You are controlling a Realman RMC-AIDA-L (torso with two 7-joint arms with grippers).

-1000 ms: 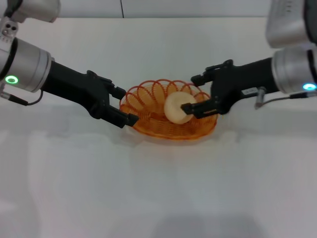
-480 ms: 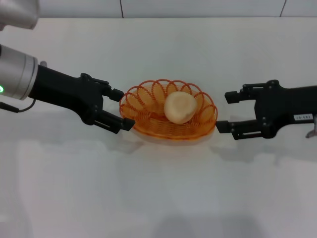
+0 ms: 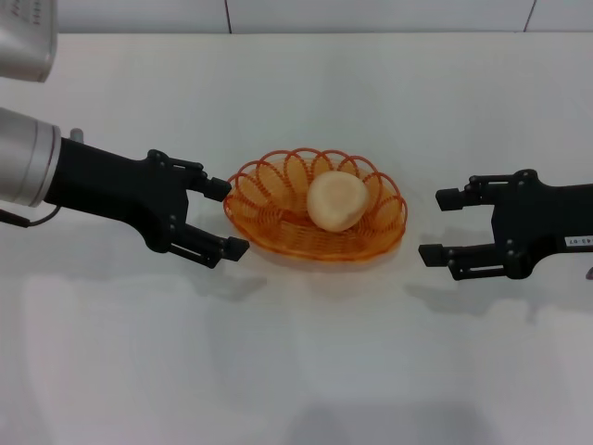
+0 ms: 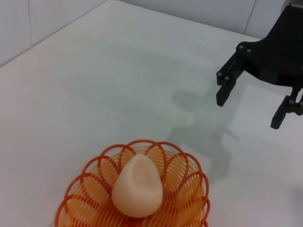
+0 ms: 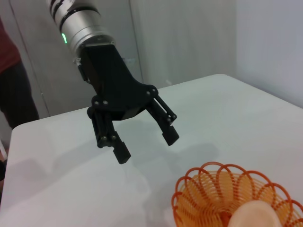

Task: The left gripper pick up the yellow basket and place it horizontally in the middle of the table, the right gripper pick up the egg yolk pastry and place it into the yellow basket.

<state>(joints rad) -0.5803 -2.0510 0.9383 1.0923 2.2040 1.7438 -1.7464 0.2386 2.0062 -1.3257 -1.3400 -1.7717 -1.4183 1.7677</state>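
Sitting in the orange basket (image 3: 316, 216), the egg yolk pastry (image 3: 337, 201) rests a little toward the robot's right of the bowl's middle, and the basket lies flat near the centre of the table (image 3: 296, 371). On either side a claw hangs clear of the wire rim: the left gripper (image 3: 219, 218) just beside it, fingers spread wide and empty, the right gripper (image 3: 443, 225) a bit farther off, open a little less wide with nothing between its fingers. A small white label shows on the right arm, its writing too small to read. Only the right wrist view reveals the green light on the left arm's silver cuff (image 5: 81, 23), and a person in dark clothing (image 5: 16, 87) beyond the table edge.
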